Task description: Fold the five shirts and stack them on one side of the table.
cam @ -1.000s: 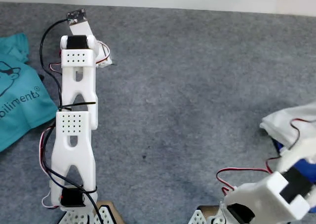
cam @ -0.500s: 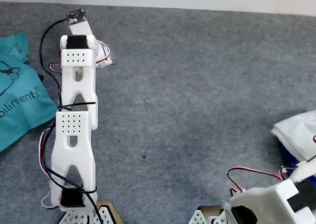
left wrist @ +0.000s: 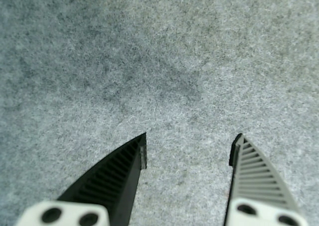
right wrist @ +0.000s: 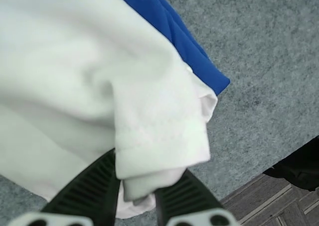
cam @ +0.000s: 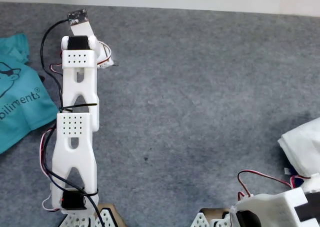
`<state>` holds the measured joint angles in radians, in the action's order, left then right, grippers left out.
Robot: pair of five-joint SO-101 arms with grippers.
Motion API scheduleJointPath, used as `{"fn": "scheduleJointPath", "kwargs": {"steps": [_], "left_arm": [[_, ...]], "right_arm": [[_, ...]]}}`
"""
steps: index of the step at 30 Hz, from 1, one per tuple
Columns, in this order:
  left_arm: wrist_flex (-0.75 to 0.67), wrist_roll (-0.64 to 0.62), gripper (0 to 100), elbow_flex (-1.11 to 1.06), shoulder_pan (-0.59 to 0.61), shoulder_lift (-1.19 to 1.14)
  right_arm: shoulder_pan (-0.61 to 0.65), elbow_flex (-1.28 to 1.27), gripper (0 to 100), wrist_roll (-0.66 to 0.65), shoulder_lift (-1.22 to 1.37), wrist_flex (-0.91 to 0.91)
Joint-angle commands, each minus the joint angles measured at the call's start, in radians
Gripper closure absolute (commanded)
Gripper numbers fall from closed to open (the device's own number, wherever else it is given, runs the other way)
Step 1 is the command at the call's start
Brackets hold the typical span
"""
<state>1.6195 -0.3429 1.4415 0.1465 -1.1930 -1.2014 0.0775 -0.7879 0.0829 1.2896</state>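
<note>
A white shirt (right wrist: 89, 81) is pinched at a folded hem by the right gripper (right wrist: 137, 181), at the table's (cam: 200, 87) right edge, partly over a blue shirt (right wrist: 174, 27). It is judged soft, light and floppy, best gripped at seams. The left gripper (left wrist: 192, 146) is spread above bare table. A teal shirt (cam: 20, 107) is cut off at the left edge.

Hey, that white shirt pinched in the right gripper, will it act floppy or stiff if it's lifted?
Probably floppy: the white shirt bunches and folds where the right gripper pinches its edge. Likely light, since that small pinch seems to hold it. It might tug the blue shirt touching it.
</note>
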Motion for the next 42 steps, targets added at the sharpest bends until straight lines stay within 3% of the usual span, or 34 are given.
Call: {"fn": "scheduleJointPath", "kwargs": {"steps": [1,12,19,25,28,34,38,42], "left_arm": [[-0.006,0.009,72,0.005,-0.024,0.010],[-0.006,0.009,72,0.005,-0.024,0.010],[-0.006,0.009,72,0.005,-0.024,0.010],[-0.006,0.009,72,0.005,-0.024,0.010],[-0.006,0.009,72,0.005,-0.024,0.010],[0.043,0.009,72,0.019,-0.022,0.022],[0.144,0.025,72,0.157,-0.001,0.059],[0.149,0.100,72,0.188,0.048,0.107]], "right_arm": [[-0.042,-0.035,99.1,-0.017,-0.056,-0.093],[-0.087,-0.165,97.0,-0.009,-0.056,-0.318],[-0.070,-0.165,71.7,0.012,-0.062,-0.352],[-0.028,-0.163,72.8,0.021,-0.065,-0.325],[0.030,-0.134,76.5,0.123,-0.094,-0.329],[0.197,-0.101,99.8,0.361,-0.219,-0.320],[0.323,-0.102,98.9,0.437,-0.340,-0.202],[0.470,-0.102,99.2,0.460,-0.444,-0.065]]}}
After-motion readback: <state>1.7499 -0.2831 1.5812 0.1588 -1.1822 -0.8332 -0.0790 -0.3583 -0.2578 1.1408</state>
